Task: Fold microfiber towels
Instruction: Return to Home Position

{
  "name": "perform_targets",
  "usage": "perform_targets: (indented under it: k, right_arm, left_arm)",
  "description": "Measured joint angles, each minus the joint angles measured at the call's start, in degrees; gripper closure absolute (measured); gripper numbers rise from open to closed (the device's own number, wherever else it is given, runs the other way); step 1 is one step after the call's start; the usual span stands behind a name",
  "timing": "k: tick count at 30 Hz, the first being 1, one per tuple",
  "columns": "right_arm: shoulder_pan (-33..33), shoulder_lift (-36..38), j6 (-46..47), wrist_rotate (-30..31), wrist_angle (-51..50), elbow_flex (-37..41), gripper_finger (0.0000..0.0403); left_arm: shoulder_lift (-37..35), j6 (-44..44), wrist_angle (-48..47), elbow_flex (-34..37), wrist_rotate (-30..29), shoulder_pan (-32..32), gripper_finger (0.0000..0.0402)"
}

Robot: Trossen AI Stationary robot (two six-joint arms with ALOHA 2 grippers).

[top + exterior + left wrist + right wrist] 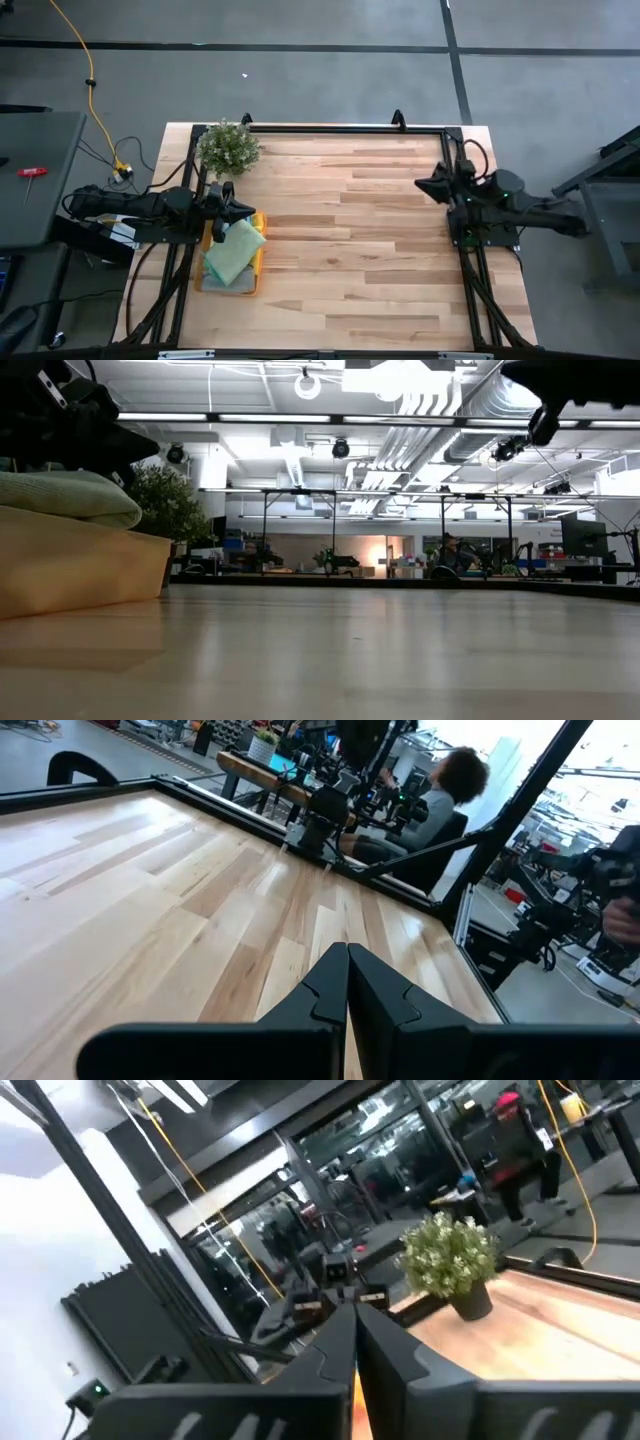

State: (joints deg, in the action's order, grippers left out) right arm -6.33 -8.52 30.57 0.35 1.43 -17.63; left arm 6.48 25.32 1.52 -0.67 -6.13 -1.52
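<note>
Noting my left pincer pinched fully shut on nothing, with nothing left to carry. The soft folded pale-green microfiber towels lie stacked just beneath its tips in the flat translucent orange tray for collection. My right pincer is also closed and empty, well apart. Folding looks done.

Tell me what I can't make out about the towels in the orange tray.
- What lies under the green towel: in the high view it covers the stack; in the low view the orange tray wall hides it.
- Tray's full length, low view: cut off by the picture's left edge.
- Wrist views: the left doesn't show the tray, the right only a bit of it.
</note>
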Motion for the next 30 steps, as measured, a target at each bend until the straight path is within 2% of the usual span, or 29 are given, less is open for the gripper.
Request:
perform_targets:
  k: [3,7,14,20,23,30]
  right_arm:
    - [0.0,1.0,0.1,-0.4,6.6,5.5,0.0398]
    - [0.0,3.2,-0.8,-0.3,7.5,9.7,0.04]
    - [0.0,8.4,-4.0,6.9,10.0,17.1,0.0402]
    - [0.0,7.5,-9.6,8.4,5.2,17.1,0.0403]
    - [0.0,7.4,-11.7,7.3,0.6,17.0,0.0402]
    - [0.0,4.8,-16.1,2.6,-0.5,16.9,0.0403]
  left_arm:
    - [0.0,0.0,0.0,0.0,0.0,0.0,0.0401]
    - [0.0,0.0,0.0,0.0,0.0,0.0,0.0401]
    - [0.0,0.0,0.0,0.0,-0.1,0.0,0.0401]
    - [0.0,0.0,0.0,0.0,-0.1,0.0,0.0401]
    - [0.0,0.0,0.0,0.0,-0.1,0.0,0.0401]
    - [0.0,0.0,0.0,0.0,-0.1,0.0,0.0401]
